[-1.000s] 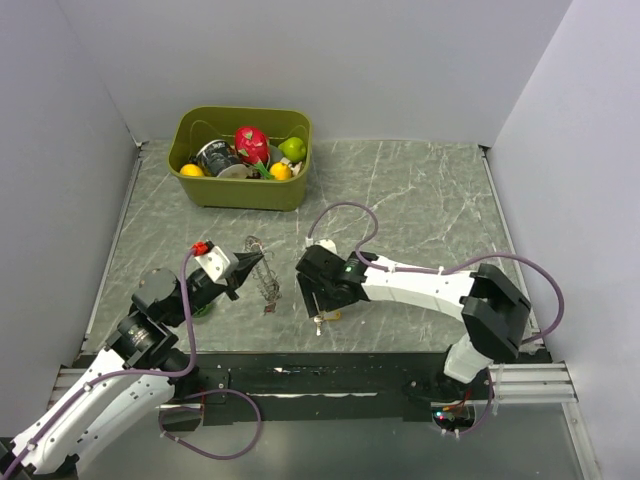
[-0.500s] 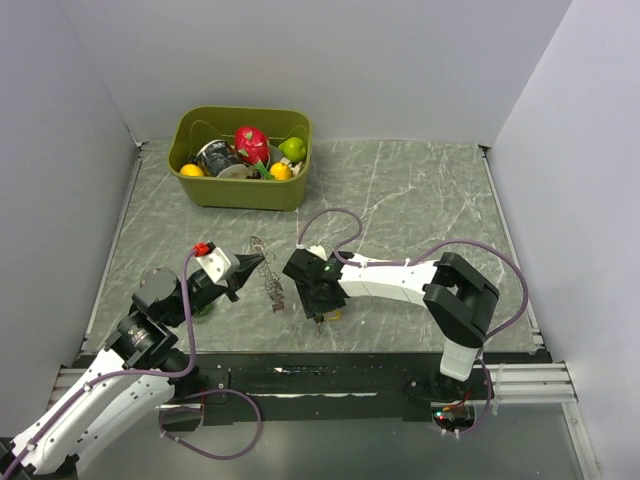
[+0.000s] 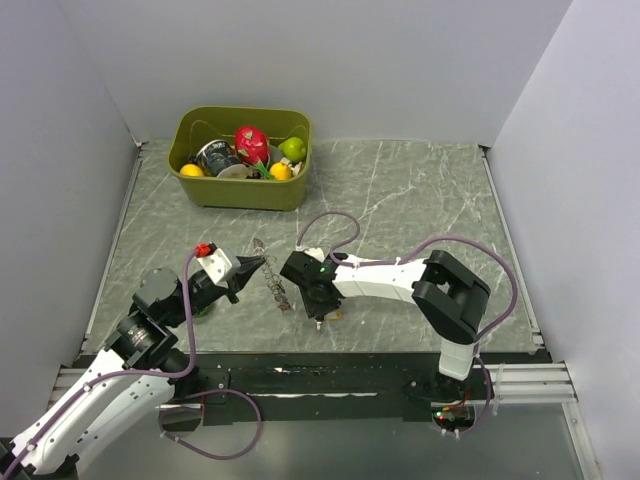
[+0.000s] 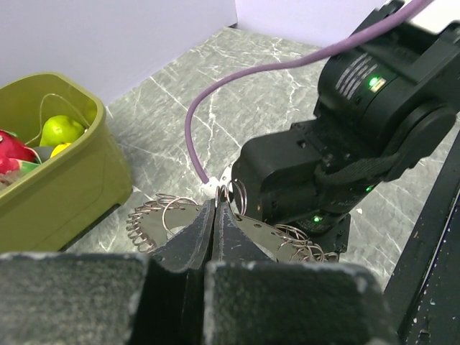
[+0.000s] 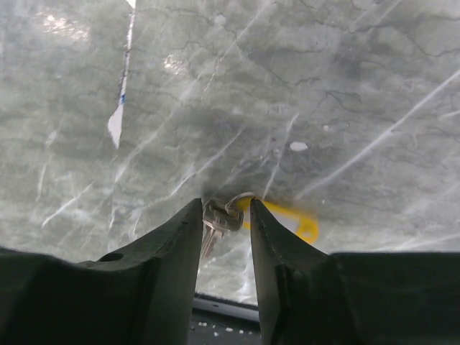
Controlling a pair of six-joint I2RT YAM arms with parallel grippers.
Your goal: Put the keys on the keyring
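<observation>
The keys [image 5: 215, 221] lie on the grey bench [image 3: 420, 200], near its front edge. The right wrist view shows them best: pale silver blades, a small ring, and a yellow piece lying flat on the stone. The right pincer [image 5: 224, 210] points down at them. It is narrow, with a small gap between its two fingers, and the silver blades sit in that gap, just beside one finger. The yellow piece sticks out past the other finger. From the top view the keys are only a tiny yellow speck under the black end of the right arm.

The keyring [image 4: 154, 219] is in the left pincer [image 4: 215, 215], which is closed tight on it. The left wrist view shows thin grey wire loops sticking out on both sides of the closed tips. The right arm's black body [image 4: 345, 144] with green lights is close behind the loops, and a purple cable [image 4: 198, 122] curves above. The top view shows the keyring hanging between the two pincers, up off the bench.

A green bin [image 3: 245, 190] stands at the back of the bench, with red, yellow and green fruit inside.
</observation>
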